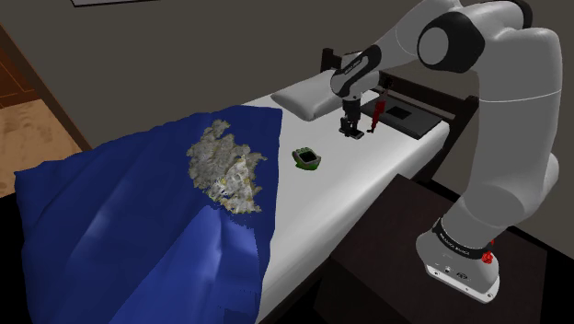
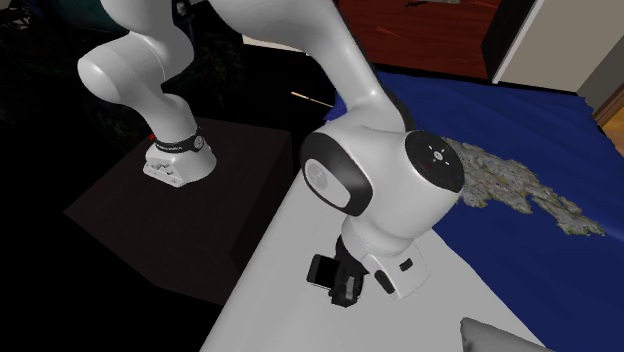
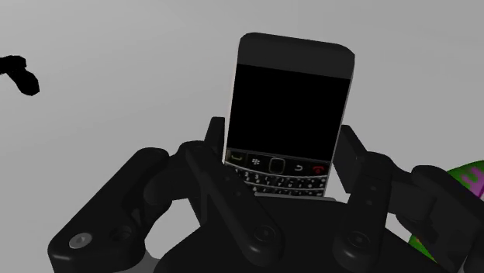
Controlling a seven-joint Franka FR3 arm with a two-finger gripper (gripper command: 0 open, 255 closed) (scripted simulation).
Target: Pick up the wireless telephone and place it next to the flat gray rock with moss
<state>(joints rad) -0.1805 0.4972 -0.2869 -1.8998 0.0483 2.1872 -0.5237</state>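
black fingers [image 3: 213, 147] are clasping a black, silver-edged keypad phone [image 3: 287, 101] at the white bed [image 1: 368, 179]; grasping looks done, so lifting and carrying toward the flat mossy grey rock [image 1: 225, 166] is coming next.

bedroom in a home, sim render. bed [image 1: 405, 152] w/ white sheet takes up most of the shoulder view. blue blanket [image 1: 110, 221] lies rumpled over the foot end, hanging off the edge. white pillow [image 1: 308, 95] at the head end, dark headboard [image 1: 325, 57] right behind it. brown wood-look floor [image 1: 32, 129] beside the bed at shoulder view's left. plain dark wall [image 1: 184, 55] behind. robot's dark box stand [image 2: 170, 215] sits against the bed's long edge, nightstand-style.
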